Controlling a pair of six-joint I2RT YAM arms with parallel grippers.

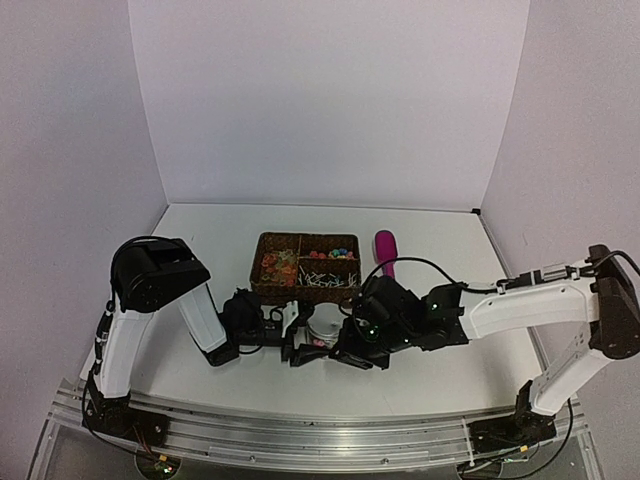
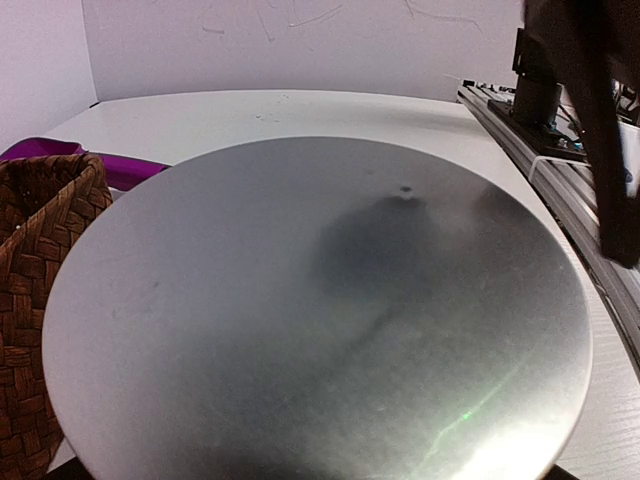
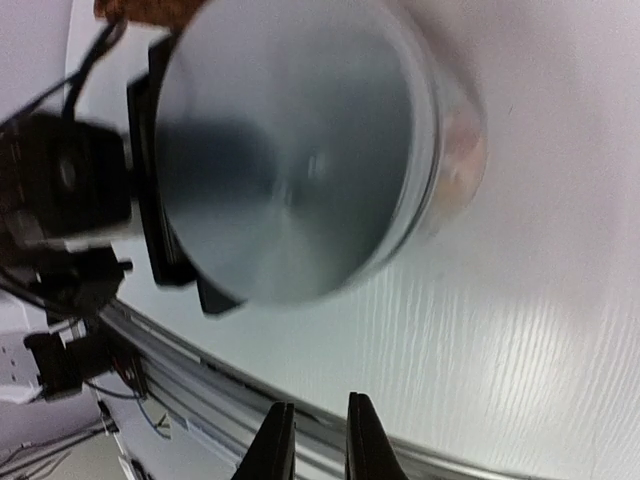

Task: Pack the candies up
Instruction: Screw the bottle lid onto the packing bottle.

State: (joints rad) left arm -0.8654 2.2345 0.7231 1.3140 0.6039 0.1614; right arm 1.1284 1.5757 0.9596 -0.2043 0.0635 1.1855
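Small mixed-colour candies [image 1: 300,262] lie in a brown wicker basket [image 1: 256,270]. A clear jar [image 1: 323,325] with a silver lid [image 3: 290,150] stands in front of the basket, and pinkish candies [image 3: 462,160] show through its wall. My left gripper [image 1: 298,338] is closed around the jar from the left. Its dark fingers [image 3: 160,210] show beside the lid, and the lid [image 2: 320,320] fills the left wrist view. My right gripper [image 3: 320,440] is just right of the jar, empty, with a narrow gap between its jaws. It also shows in the top view [image 1: 350,350].
A magenta scoop [image 1: 385,250] lies right of the basket and also shows in the left wrist view [image 2: 60,160]. The basket's woven wall [image 2: 30,300] is close on the left there. The metal rail [image 3: 200,400] runs along the table's near edge.
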